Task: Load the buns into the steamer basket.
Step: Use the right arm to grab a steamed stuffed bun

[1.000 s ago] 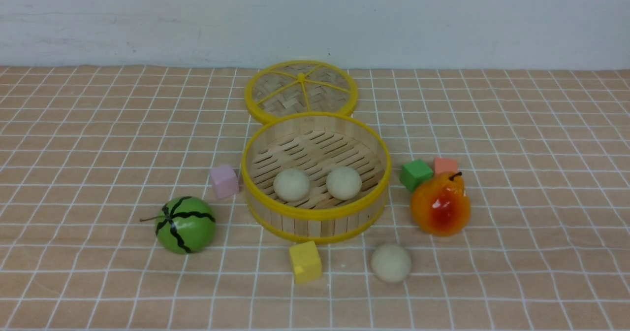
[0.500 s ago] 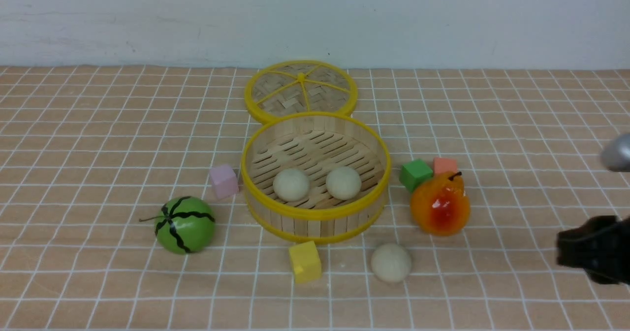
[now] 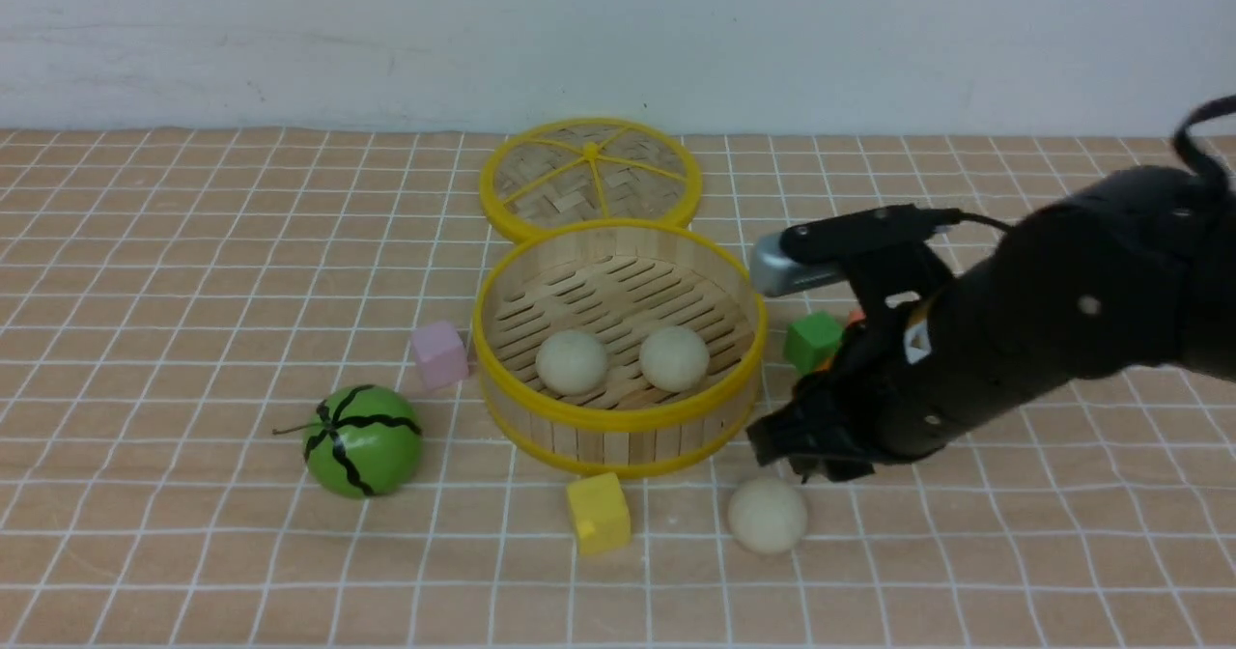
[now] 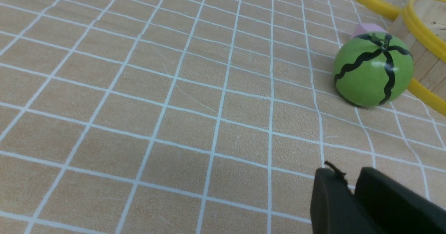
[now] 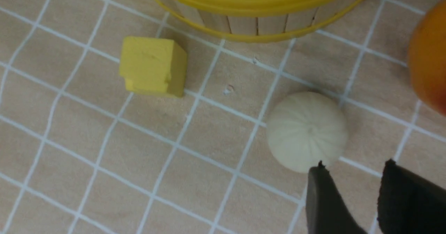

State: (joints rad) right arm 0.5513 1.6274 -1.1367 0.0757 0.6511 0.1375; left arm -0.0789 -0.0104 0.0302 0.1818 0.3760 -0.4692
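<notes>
Right pincer, parted, near ribbed cream bun.

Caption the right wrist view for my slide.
Open right gripper hovers by the bun lying outside the steamer basket.

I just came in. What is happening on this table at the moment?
A robot is loading buns into the steamer basket. Two buns already lie inside it. The right arm's fingers are open and empty, close by the third bun. That bun sits on the table in front of the basket, beside the yellow cube.
</notes>
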